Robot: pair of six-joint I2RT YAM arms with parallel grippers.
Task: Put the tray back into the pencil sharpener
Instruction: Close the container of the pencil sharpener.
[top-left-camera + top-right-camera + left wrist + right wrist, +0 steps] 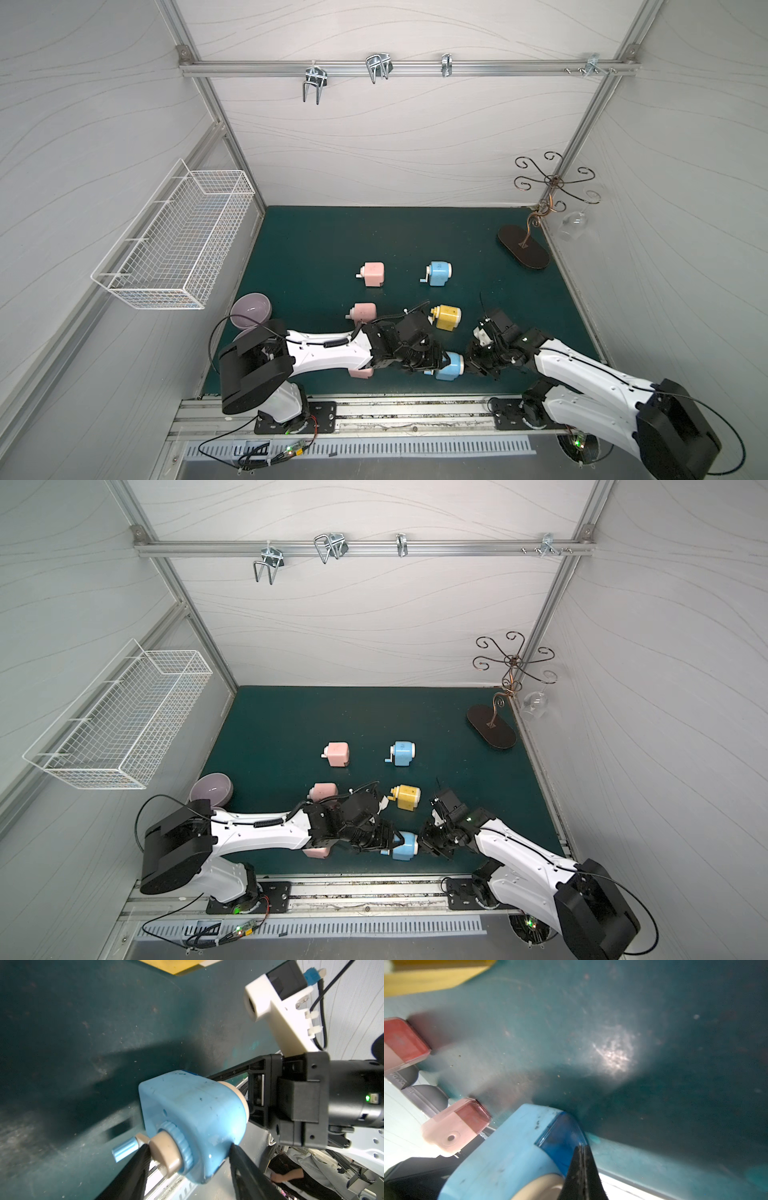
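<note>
A light blue pencil sharpener [451,365] [405,845] is held near the mat's front edge, between my two arms. My left gripper [189,1147] is shut on the sharpener's [193,1113] body, one finger by the beige crank hub and one on the opposite side. The dark blue see-through tray [560,1147] sits in the end of the sharpener [500,1157] and looks nearly flush with the body. My right gripper [581,1148] is shut, with nothing between its fingers, and its tips rest against the tray's face. In both top views the right gripper [469,365] [422,845] meets the sharpener's right end.
On the green mat [311,249] stand a pink sharpener [373,274], a blue one [438,273], a second pink one [363,311] and a yellow one [446,316]. Another pink sharpener [361,372] lies under my left arm. A purple bowl [250,311], a wire basket [174,241] and a glass stand [523,247] line the sides.
</note>
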